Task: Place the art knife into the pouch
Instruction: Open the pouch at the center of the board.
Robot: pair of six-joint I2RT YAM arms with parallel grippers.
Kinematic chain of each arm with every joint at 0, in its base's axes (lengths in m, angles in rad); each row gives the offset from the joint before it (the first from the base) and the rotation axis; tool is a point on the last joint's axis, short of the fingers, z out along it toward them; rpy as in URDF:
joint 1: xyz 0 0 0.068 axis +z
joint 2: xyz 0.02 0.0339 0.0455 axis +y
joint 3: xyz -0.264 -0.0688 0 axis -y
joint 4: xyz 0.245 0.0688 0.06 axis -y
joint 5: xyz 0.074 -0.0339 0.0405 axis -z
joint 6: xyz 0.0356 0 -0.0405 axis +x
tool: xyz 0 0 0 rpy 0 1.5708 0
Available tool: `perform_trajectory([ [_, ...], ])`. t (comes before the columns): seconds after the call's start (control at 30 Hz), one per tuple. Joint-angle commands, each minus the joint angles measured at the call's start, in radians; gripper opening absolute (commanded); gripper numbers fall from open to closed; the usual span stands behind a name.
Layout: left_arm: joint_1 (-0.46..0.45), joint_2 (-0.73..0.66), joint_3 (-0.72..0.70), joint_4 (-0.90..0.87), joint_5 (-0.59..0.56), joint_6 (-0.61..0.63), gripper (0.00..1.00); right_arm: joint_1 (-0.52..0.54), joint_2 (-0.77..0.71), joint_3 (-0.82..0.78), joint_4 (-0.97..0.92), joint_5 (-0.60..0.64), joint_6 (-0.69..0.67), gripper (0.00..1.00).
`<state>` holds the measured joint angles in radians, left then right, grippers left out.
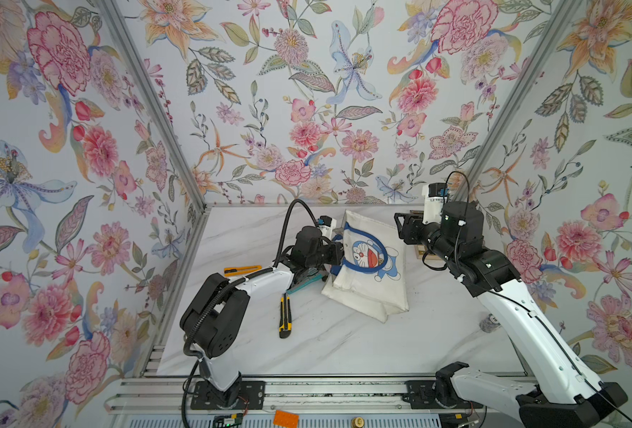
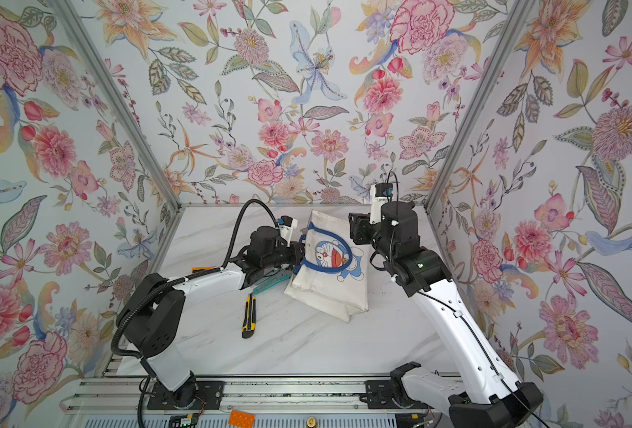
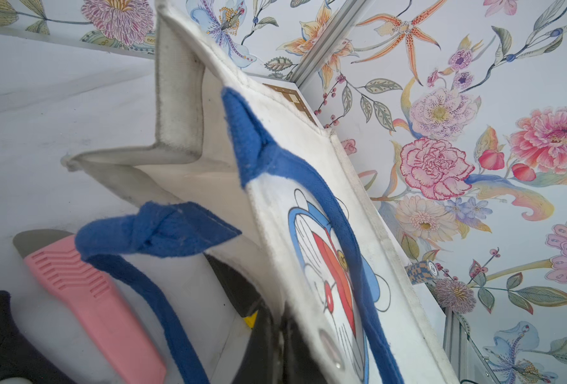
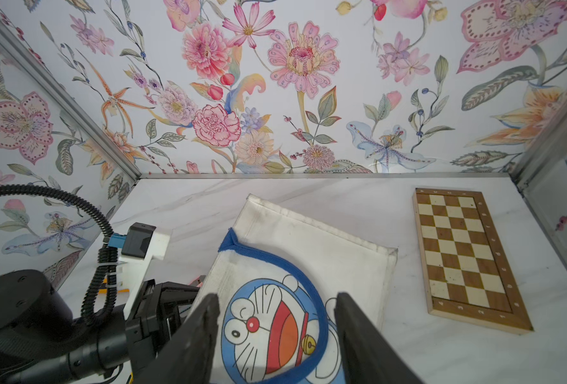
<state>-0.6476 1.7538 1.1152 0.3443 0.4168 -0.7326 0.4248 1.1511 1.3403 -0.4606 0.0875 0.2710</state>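
Note:
The pouch (image 1: 362, 296) (image 2: 329, 292) (image 4: 308, 239) lies at mid-table, cat print up. My left gripper (image 1: 338, 252) (image 2: 301, 250) (image 3: 278, 335) is shut on the pouch's upper rim (image 3: 292, 133), which keeps the mouth lifted apart. A pink art knife (image 3: 92, 299) (image 4: 198, 281) lies at that mouth under a blue strap (image 3: 149, 229); whether it is inside I cannot tell. My right gripper (image 1: 398, 226) (image 2: 352, 226) (image 4: 277, 299) hovers open above the cat print, holding nothing. A black-and-yellow art knife (image 1: 284, 315) (image 2: 248, 315) lies on the table left of the pouch.
A teal knife (image 1: 307, 283) (image 2: 270, 283) lies under my left wrist, and a yellow one (image 1: 242, 269) is further left. The chessboard (image 4: 464, 256) sits at the back right, beside the pouch. A small blue-patterned round object (image 1: 488, 322) rests near the right wall.

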Motion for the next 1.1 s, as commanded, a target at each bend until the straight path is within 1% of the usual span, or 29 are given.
perform_trajectory([
  [0.0, -0.023, -0.067, 0.028, -0.009, -0.021, 0.027, 0.00, 0.005, 0.017, 0.010, -0.032, -0.019, 0.018, 0.64],
  [0.03, -0.029, -0.077, 0.036, -0.016, -0.024, 0.033, 0.00, 0.007, 0.025, 0.009, -0.032, -0.048, 0.030, 0.68],
  [0.2, -0.051, -0.120, 0.090, -0.049, -0.027, 0.044, 0.00, 0.013, 0.055, -0.028, 0.007, -0.174, 0.093, 0.78],
  [0.37, -0.077, -0.145, 0.135, -0.082, -0.030, 0.065, 0.00, 0.011, 0.065, -0.078, 0.034, -0.231, 0.125, 0.82],
  [0.53, -0.087, -0.132, 0.144, -0.088, -0.037, 0.073, 0.00, 0.002, 0.076, -0.123, 0.052, -0.255, 0.136, 0.82],
  [0.63, -0.087, -0.109, 0.156, -0.096, -0.034, 0.081, 0.00, -0.012, 0.090, -0.146, 0.055, -0.246, 0.140, 0.81],
  [0.7, -0.086, -0.098, 0.164, -0.109, -0.035, 0.085, 0.00, -0.026, 0.091, -0.161, 0.053, -0.217, 0.136, 0.78],
  [0.83, -0.087, -0.096, 0.168, -0.111, -0.031, 0.088, 0.00, -0.038, 0.079, -0.171, 0.031, -0.112, 0.100, 0.76],
  [0.93, -0.087, -0.100, 0.175, -0.120, -0.036, 0.093, 0.00, -0.054, 0.081, -0.171, -0.003, -0.057, 0.094, 0.73],
  [1.07, -0.086, -0.100, 0.185, -0.131, -0.035, 0.096, 0.00, -0.086, 0.109, -0.186, -0.019, -0.058, 0.102, 0.72],
])
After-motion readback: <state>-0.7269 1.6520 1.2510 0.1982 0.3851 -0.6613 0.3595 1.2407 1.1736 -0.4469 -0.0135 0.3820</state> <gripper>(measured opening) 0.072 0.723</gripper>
